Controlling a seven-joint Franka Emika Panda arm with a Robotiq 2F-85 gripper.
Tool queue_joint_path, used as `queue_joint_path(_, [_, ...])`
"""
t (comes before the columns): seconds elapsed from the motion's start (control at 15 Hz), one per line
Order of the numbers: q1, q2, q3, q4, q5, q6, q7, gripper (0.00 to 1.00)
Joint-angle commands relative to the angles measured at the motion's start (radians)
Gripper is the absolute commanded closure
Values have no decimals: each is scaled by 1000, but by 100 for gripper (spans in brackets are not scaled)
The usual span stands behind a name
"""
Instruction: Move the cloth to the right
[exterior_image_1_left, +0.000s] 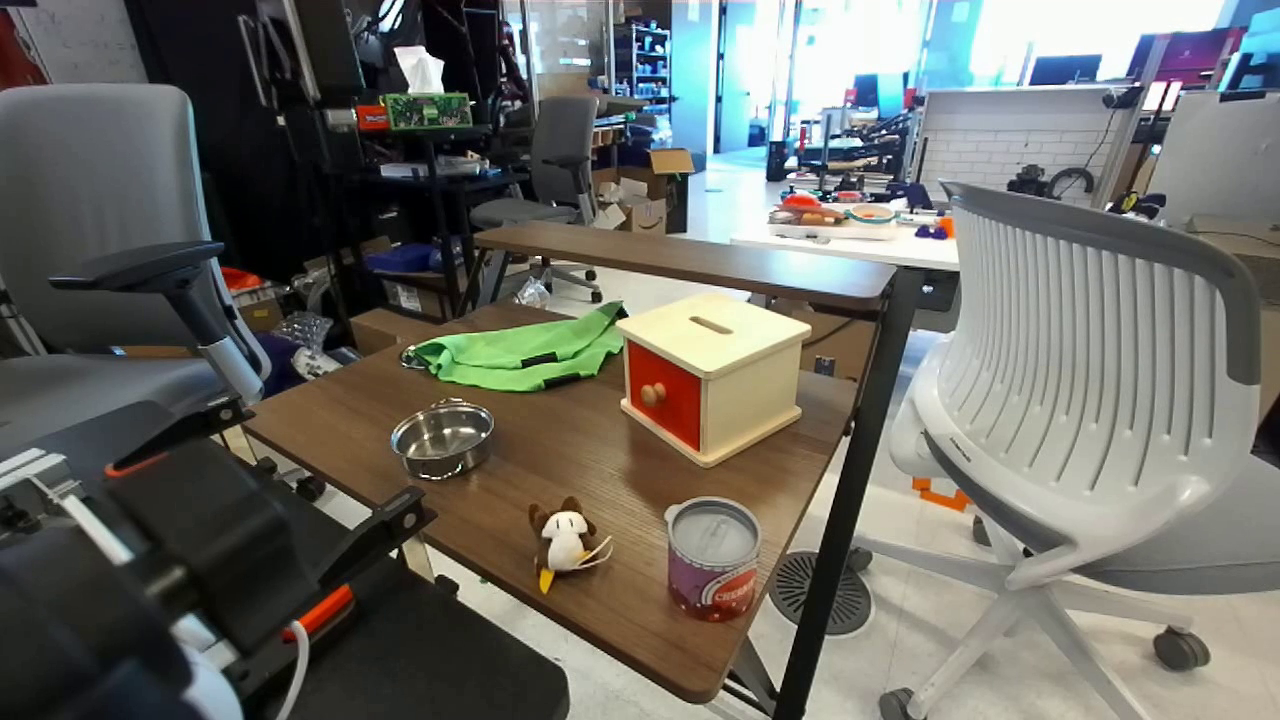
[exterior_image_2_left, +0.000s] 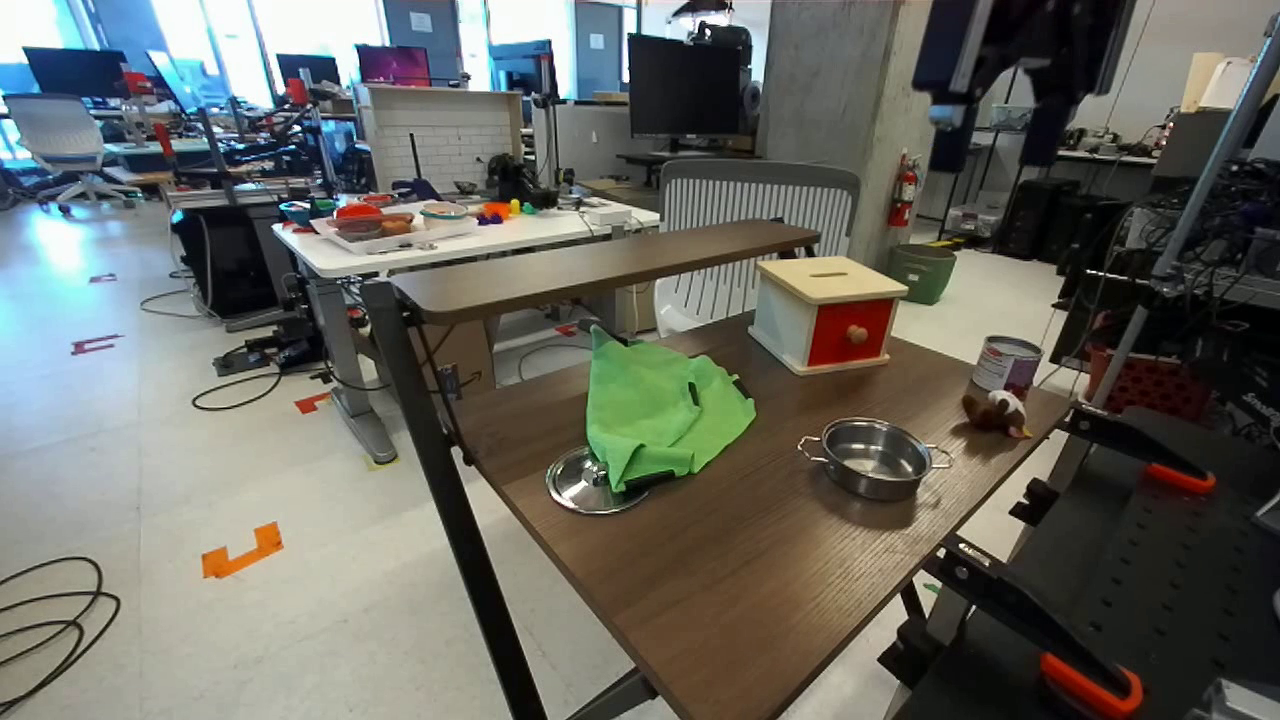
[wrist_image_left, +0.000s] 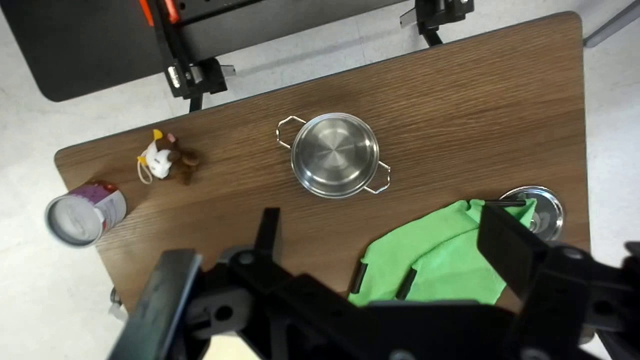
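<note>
Gripper (exterior_image_2_left: 998, 138): fingers wide apart, holding nothing
Green cloth (exterior_image_2_left: 660, 410): rumpled on brown tbl (exterior_image_2_left: 760, 600), partly over metal lid (exterior_image_2_left: 578, 490)
Metal pot (exterior_image_2_left: 878, 484): 2 handles, nr cloth, apart

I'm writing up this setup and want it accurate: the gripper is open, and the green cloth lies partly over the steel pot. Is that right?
Not quite: the green cloth lies partly over the metal lid, not the steel pot, as an exterior view shows. The gripper is open, as you say.
</note>
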Motion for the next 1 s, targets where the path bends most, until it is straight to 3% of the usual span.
queue_joint_path(0.0, [10,256,-28,204,85,-21,29,0])
queue_joint_path(0.07, [9,290,-35,237,73,-29,41,0])
queue_joint_path(0.13, [19,187,-35,131,57,-3,16,0])
queue_joint_path(0.27, [21,276,-47,202,62,-4,25,0])
queue_joint_path(0.47, [22,303,-50,228,63,-6,29,0])
queue_joint_path(0.67, [36,335,-62,203,18,225,115,0])
queue_joint_path(0.93, [67,467,-65,265,52,384,183,0])
